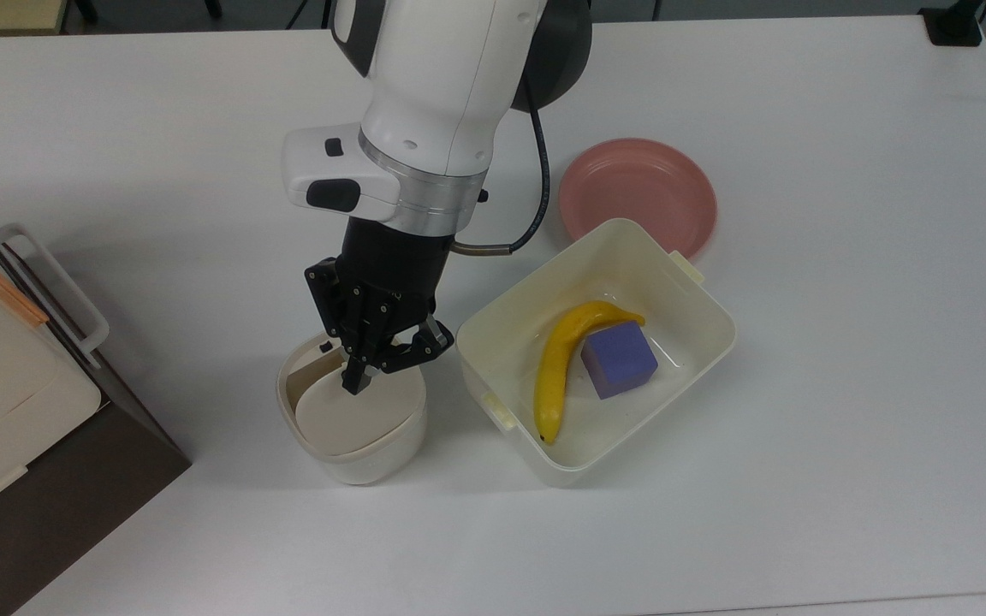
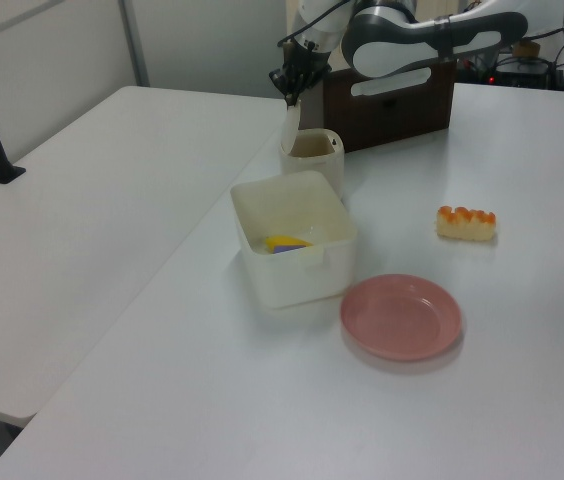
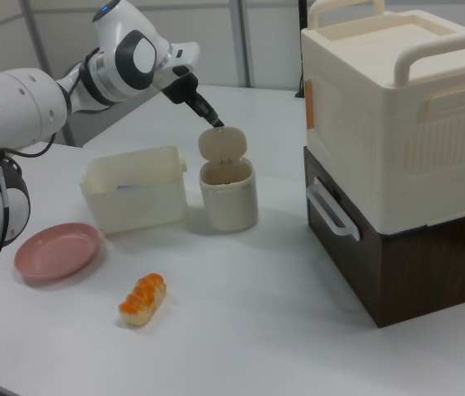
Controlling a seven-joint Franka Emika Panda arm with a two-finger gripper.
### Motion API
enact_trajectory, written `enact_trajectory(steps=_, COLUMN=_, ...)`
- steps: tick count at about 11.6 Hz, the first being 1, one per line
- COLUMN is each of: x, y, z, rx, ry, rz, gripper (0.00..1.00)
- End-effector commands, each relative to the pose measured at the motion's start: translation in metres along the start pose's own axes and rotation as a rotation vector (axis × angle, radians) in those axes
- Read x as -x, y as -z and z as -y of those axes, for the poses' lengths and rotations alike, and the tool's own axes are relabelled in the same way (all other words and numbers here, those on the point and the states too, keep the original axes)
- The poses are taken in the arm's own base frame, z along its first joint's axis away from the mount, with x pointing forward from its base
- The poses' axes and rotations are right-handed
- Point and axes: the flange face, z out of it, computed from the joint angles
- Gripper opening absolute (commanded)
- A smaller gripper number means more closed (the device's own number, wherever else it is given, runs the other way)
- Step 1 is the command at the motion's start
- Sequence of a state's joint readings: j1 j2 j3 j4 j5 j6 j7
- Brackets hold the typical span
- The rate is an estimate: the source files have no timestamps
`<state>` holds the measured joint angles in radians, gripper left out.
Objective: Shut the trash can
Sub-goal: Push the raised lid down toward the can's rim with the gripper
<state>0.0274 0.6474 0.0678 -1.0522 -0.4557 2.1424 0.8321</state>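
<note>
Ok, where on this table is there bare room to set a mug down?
Bare table lies on the top view's right, past the tub and pink plate. Crowded between the trash can and tub, under the gripper.

I read: trash can [image 1: 356,453] cream, lid [image 1: 347,417] beige; tub [image 1: 698,329] cream; banana [image 1: 555,368] yellow; block [image 1: 619,359] purple; plate [image 1: 638,190] pink; bench [image 1: 844,385] white.

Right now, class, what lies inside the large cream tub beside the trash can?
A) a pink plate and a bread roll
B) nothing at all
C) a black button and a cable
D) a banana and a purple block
D: the top view shows a banana and a purple block resting side by side in the tub.
</note>
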Motion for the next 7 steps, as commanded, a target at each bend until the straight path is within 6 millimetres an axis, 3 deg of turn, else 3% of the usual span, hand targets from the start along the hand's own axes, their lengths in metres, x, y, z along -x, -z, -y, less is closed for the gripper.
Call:
enact_trajectory(steps=1, x=0.005, y=0.003, z=-0.006, rx=0.035, ry=0.070, rz=0.014, gripper=0.00)
enact_trajectory(steps=7, x=0.007, y=0.000, z=-0.030, rx=0.106, ry=0.221, rz=0.080, gripper=0.00)
